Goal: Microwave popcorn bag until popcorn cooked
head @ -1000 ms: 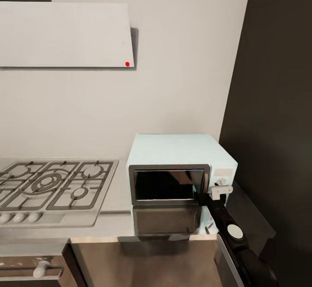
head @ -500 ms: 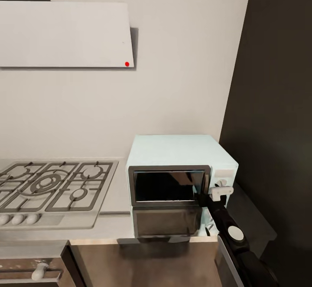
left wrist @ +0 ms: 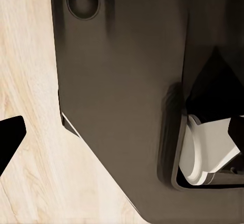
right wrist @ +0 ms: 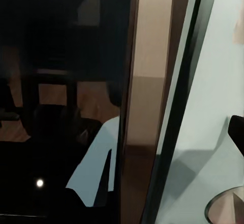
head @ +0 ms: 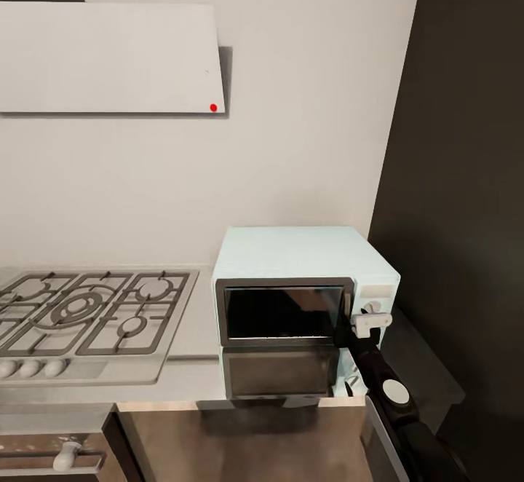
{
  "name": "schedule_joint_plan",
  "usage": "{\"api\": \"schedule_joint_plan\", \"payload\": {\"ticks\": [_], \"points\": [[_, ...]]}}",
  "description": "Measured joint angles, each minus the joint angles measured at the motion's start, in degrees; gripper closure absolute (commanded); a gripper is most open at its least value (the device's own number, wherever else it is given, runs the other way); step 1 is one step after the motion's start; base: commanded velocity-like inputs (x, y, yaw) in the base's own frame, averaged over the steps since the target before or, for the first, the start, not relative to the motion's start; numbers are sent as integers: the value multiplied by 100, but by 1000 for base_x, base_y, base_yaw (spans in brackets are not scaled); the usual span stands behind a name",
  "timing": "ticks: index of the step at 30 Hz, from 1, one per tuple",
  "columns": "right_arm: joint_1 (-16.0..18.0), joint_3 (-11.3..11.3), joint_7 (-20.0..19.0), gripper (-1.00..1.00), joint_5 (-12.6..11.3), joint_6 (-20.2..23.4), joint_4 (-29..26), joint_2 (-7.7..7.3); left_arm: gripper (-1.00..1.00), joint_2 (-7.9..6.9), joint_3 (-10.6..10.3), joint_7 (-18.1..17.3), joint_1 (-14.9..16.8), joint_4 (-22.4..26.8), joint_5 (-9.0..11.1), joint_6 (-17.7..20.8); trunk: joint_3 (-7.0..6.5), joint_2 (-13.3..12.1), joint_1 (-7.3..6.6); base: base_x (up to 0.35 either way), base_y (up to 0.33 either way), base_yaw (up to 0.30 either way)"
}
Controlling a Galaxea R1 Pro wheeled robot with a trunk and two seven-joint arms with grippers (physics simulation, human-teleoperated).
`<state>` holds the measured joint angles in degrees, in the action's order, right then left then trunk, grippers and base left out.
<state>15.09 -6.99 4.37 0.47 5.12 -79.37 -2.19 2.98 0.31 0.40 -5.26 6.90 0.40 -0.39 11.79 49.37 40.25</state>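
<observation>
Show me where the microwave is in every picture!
Head view: the microwave sits right of the hob, lower middle, right end effector at its door's handle side.
Left wrist view: no microwave; wooden floor and the robot's dark base.
Right wrist view: its glass door and pale front, close up.
Shared landmark: the door's upright handle.

gas hob [head: 87, 314] left; white hood [head: 109, 58] above; dark cabinet [head: 466, 176] right.

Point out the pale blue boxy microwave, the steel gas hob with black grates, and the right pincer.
Pale blue boxy microwave [head: 291, 249], head view, top panel.
Steel gas hob with black grates [head: 87, 314], head view, centre grates.
Right pincer [head: 349, 330], head view, at the door's right edge.
</observation>
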Motion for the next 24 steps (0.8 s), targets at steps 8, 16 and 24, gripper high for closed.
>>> {"api": "schedule_joint_plan", "payload": {"ticks": [8, 16, 24], "points": [[77, -57, -19, 100, -56, -5, 79, -3, -100, 9, 1, 0, 3, -2, -1, -1, -2, -5, 4, -142, 0, 0], [79, 8, 34, 100, 6, 0, 78, -4, -100, 9, 3, 0, 0, 0, 0, 0, -1, -4, 1, -25, 0, 0], [80, 44, 35, 100, 8, -3, 75, -4, -100, 9, 2, 0, 1, -1, 0, 0, -2, -4, 3, -152, 0, 0]]}}
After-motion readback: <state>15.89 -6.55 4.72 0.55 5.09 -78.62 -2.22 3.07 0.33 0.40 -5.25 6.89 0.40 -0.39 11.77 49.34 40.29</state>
